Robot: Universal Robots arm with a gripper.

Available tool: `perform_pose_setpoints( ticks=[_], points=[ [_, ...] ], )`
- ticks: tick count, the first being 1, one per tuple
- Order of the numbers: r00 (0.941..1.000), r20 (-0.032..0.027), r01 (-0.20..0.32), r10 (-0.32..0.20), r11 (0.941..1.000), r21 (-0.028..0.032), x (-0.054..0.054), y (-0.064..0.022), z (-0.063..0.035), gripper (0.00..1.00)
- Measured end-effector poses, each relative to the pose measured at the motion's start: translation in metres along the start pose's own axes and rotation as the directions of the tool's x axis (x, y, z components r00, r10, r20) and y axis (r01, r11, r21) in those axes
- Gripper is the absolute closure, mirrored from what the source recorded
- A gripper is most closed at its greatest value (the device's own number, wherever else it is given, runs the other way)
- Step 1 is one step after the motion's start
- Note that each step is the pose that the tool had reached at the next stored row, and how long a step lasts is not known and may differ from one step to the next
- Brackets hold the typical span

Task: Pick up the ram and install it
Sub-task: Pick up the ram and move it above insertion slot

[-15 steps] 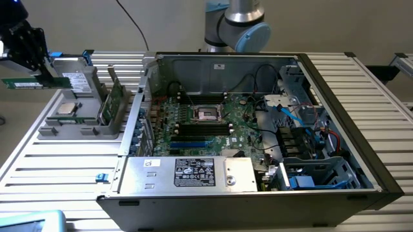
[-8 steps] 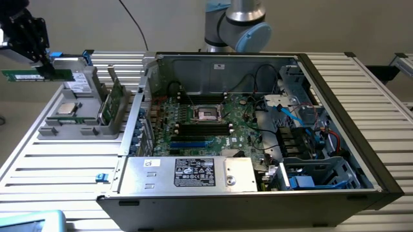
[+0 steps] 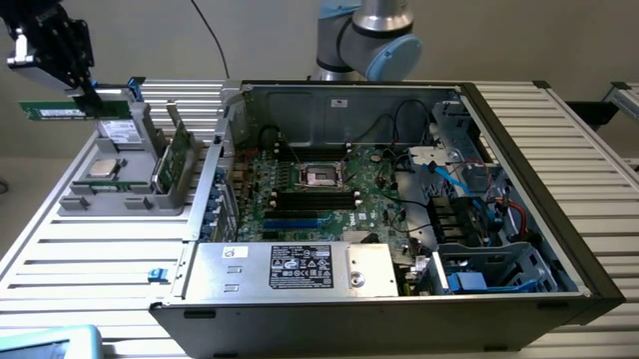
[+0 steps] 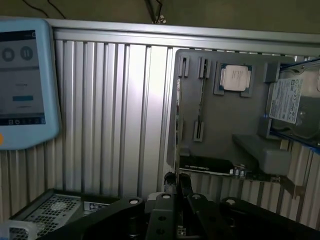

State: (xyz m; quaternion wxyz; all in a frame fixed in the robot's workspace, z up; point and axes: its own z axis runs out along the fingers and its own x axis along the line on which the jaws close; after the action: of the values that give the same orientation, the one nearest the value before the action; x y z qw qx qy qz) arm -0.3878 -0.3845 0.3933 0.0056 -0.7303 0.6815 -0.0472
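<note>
A ribbed aluminium table (image 3: 90, 254) is set before a plain beige wall (image 3: 260, 37). A black cable (image 3: 212, 37) is seen hanging down the evenly lit wall.

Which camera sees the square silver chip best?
The wrist view: the chip lies flat in its grey tray, facing the camera with nothing in front. The exterior view shows it slanted, in the tray at the exterior view's left.
</note>
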Motion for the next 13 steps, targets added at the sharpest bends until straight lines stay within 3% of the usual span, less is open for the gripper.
perform_pose_setpoints(
  ticks=[13],
  points=[
    [1.0,0.0,0.0,0.0,1.0,0.0,0.005,-0.0597,-0.0064,0.86]
  ],
)
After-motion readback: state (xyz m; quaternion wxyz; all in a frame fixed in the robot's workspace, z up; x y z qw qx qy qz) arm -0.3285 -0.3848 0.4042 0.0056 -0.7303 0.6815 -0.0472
